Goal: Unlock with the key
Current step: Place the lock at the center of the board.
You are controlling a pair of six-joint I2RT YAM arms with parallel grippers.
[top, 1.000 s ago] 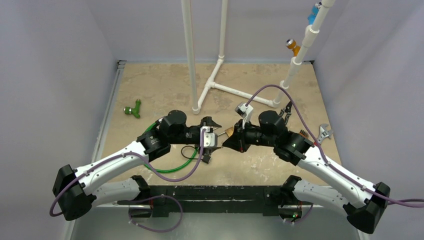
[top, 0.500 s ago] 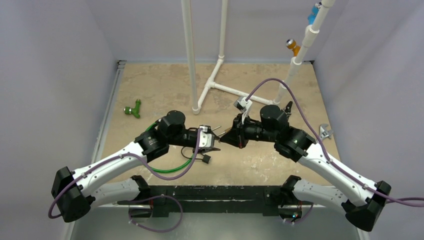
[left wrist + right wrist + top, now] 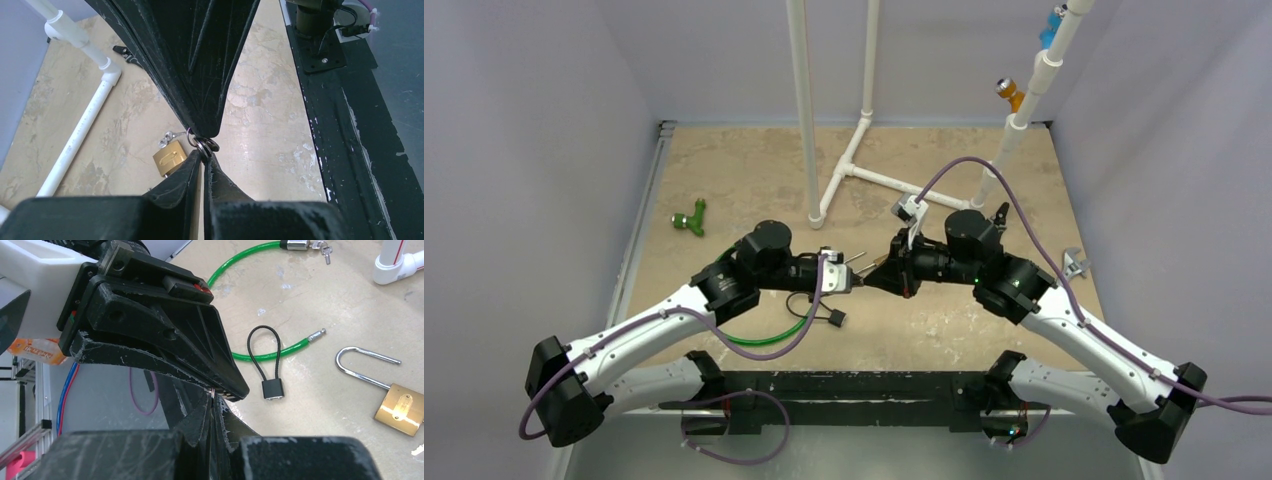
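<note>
Key ring [image 3: 205, 145] sits clamped between the closed left end effector [image 3: 202, 153] and closed right end effector [image 3: 212, 403], meeting tip to tip; brass padlock [image 3: 170, 159] lies on the bench [image 3: 260, 125] just below, about equally near both.

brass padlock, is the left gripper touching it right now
Apart. The right wrist view shows the brass padlock lying flat on the table, with bare tabletop between it and the closed left gripper.
</note>
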